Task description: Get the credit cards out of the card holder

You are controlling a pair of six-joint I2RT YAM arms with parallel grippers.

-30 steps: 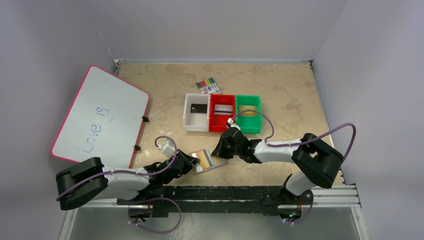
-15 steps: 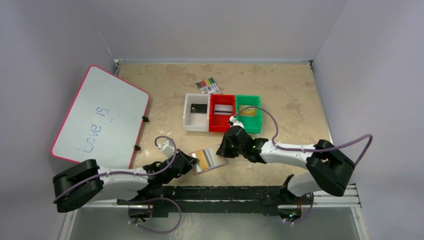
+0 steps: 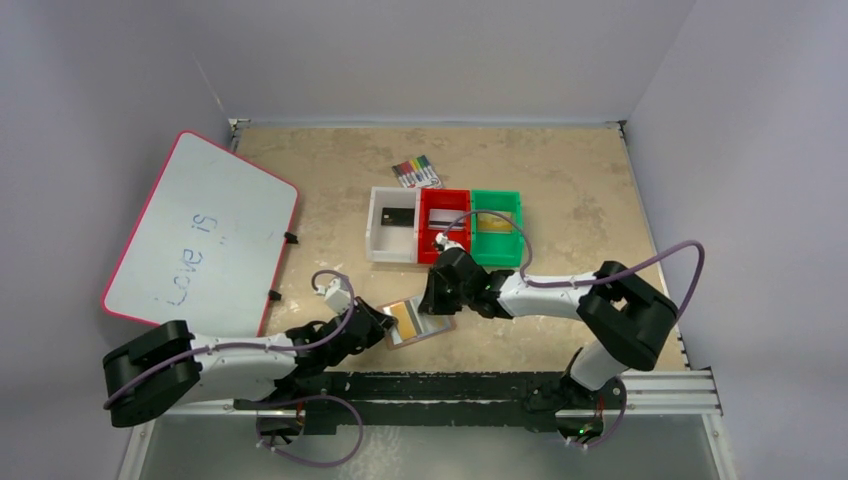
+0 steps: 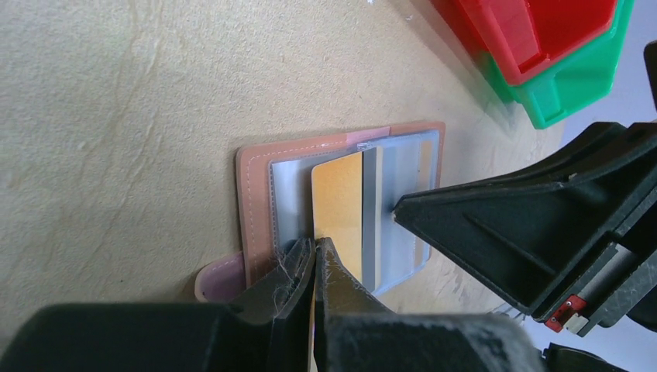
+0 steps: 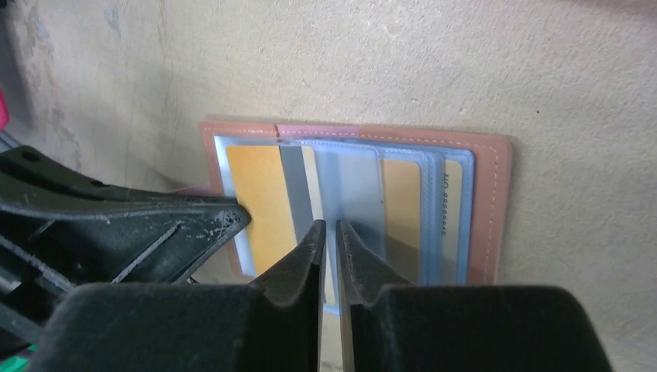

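The tan card holder (image 3: 441, 328) lies open near the table's front, clear pockets up. One gold credit card (image 5: 259, 201) with a grey stripe sits over its left pocket, and a second gold card (image 5: 401, 209) is inside the right pocket. My left gripper (image 4: 315, 246) is shut, its tips at the striped card's left edge. My right gripper (image 5: 326, 229) points down at the holder's middle beside the striped card, with only a thin slit between its jaws. Whether it holds anything cannot be seen.
Behind the holder stand a white bin (image 3: 378, 243) with a black card, a red bin (image 3: 443, 250) with a silver card and a green bin (image 3: 497, 250) with a gold card. A marker pack (image 3: 417, 171) lies farther back. A red-rimmed whiteboard (image 3: 200, 235) is at the left.
My right gripper has turned slightly at the holder's middle, and its jaws have parted slightly. The left gripper has stayed shut at the striped card's left edge.
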